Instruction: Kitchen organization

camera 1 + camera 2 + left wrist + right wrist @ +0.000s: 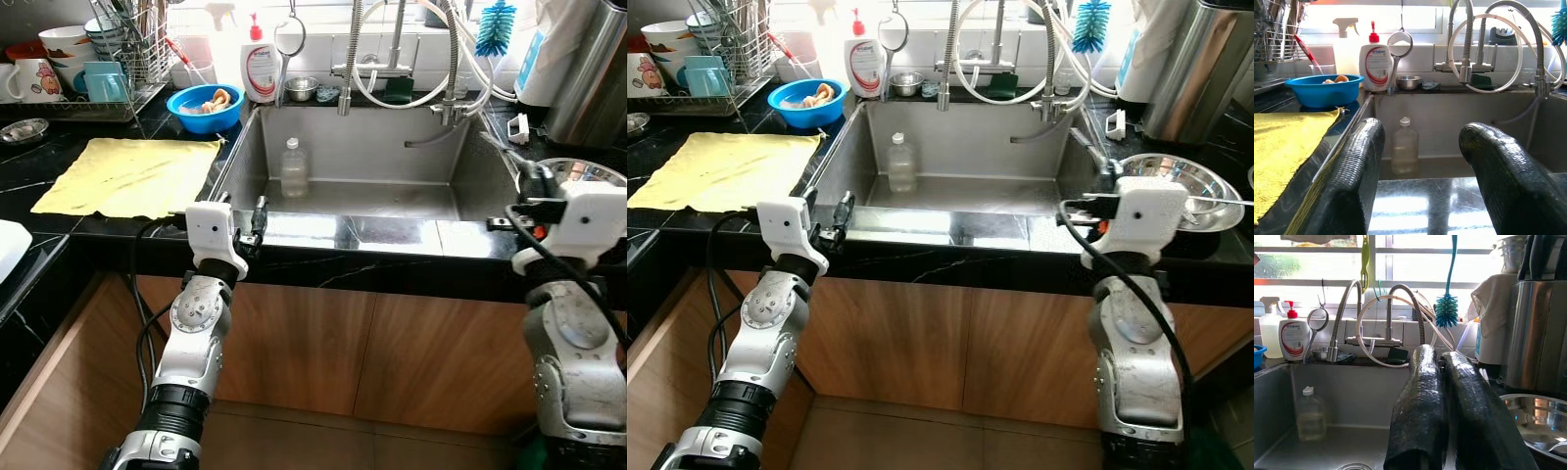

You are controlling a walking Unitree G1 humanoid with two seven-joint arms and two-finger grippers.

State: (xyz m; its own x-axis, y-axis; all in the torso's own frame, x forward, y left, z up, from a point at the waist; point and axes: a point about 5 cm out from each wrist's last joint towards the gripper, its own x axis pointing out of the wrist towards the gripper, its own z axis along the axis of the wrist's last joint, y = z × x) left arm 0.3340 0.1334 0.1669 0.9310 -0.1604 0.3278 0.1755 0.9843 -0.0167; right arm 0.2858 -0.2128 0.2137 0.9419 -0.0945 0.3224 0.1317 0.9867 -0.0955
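Bottle [294, 167] upright in sink [470, 166]

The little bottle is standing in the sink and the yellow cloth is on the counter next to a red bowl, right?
Nearly. The bowl is blue, not red, as the left eye view shows. The bottle does stand in the sink, and the yellow cloth lies on the counter next to that bowl.

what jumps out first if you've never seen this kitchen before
The steel sink fills the middle, with a lone plastic bottle standing upright inside it. To its left a bright yellow cloth lies spread on the black counter, with a blue bowl behind it. The left gripper is open at the sink's front edge; the right gripper is shut near a steel bowl.
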